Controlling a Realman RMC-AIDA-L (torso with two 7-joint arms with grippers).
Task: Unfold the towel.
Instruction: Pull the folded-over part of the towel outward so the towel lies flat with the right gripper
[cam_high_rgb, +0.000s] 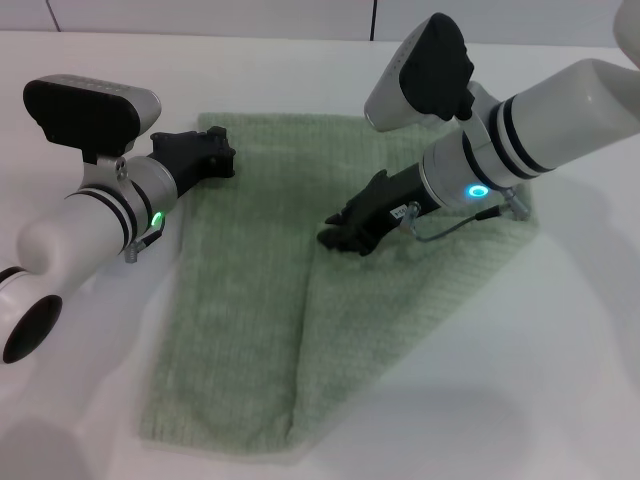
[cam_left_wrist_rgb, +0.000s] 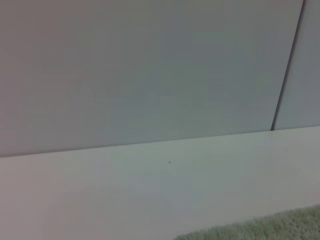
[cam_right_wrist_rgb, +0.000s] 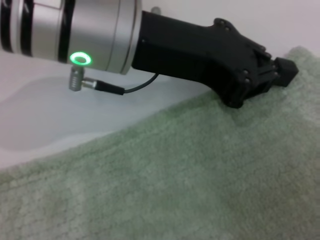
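The pale green towel (cam_high_rgb: 250, 300) lies on the white table, its right part folded over in a slanted flap (cam_high_rgb: 400, 300). My left gripper (cam_high_rgb: 215, 155) sits at the towel's far left corner. In the right wrist view that same left gripper (cam_right_wrist_rgb: 282, 67) is shut, with its tip pressed into the towel (cam_right_wrist_rgb: 175, 175) at the cloth's edge. My right gripper (cam_high_rgb: 345, 235) is low on the cloth at the upper end of the flap's edge, near the towel's middle. A strip of the towel (cam_left_wrist_rgb: 260, 227) shows in the left wrist view.
The white table (cam_high_rgb: 80, 400) surrounds the towel on all sides. A pale wall (cam_left_wrist_rgb: 150, 65) with a dark vertical seam stands behind the table's far edge.
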